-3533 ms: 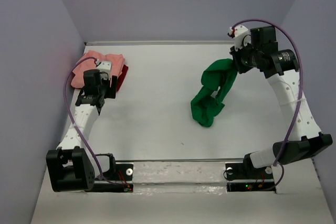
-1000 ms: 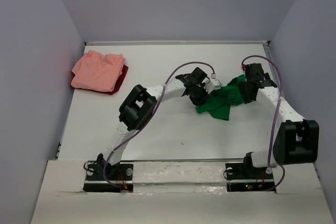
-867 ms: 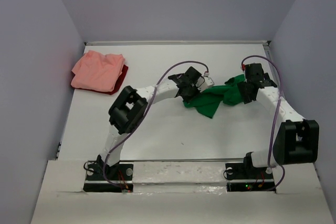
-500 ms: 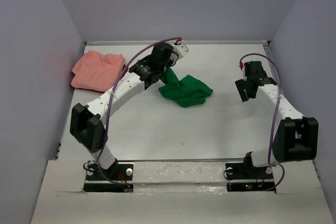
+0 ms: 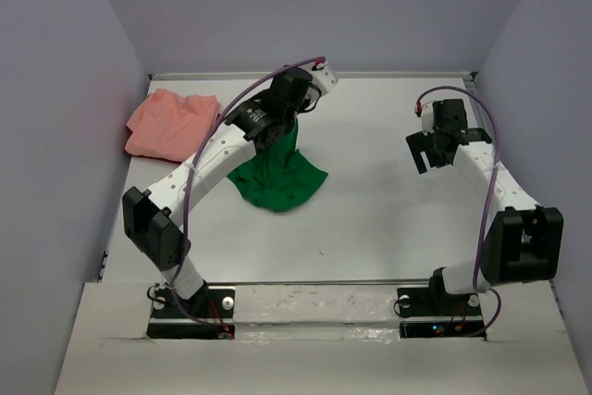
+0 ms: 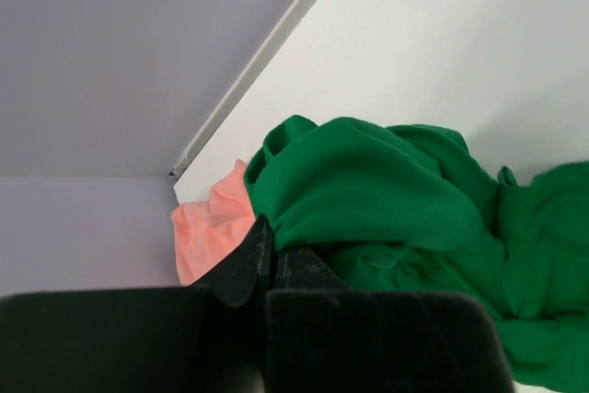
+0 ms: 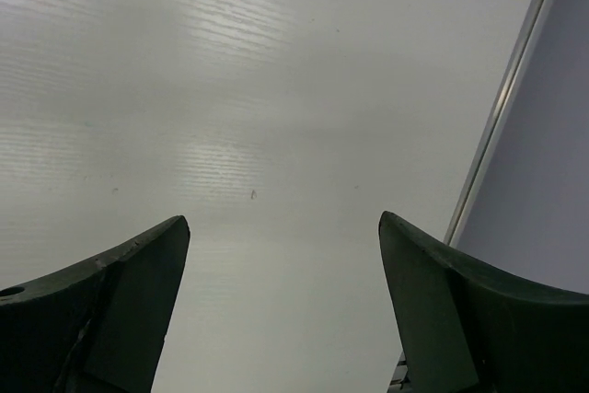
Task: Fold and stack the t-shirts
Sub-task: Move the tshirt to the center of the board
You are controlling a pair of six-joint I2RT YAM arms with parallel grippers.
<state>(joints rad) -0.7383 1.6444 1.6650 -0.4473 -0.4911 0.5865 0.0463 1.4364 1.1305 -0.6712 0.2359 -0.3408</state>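
Observation:
A bright green t-shirt point(image 5: 277, 176) hangs crumpled from my left gripper point(image 5: 280, 127), its lower part bunched on the table left of centre. In the left wrist view the left gripper point(image 6: 268, 244) is shut on a fold of the green t-shirt point(image 6: 386, 181). The salmon-pink t-shirt point(image 5: 169, 122) lies folded at the back left corner and also shows as the pink t-shirt point(image 6: 210, 232) just behind the jaws. My right gripper point(image 5: 428, 151) hovers open over bare table at the right, and nothing lies between the fingers of that right gripper point(image 7: 281, 227).
The white table point(image 5: 388, 219) is boxed in by grey walls. The back wall's edge strip point(image 6: 267, 57) runs close behind the left gripper, and the right wall's edge point(image 7: 502, 108) is close to the right gripper.
The right gripper has let go of the green t-shirt and drawn back to the right. The left arm has carried the shirt from right of centre leftward, close to the pink t-shirt.

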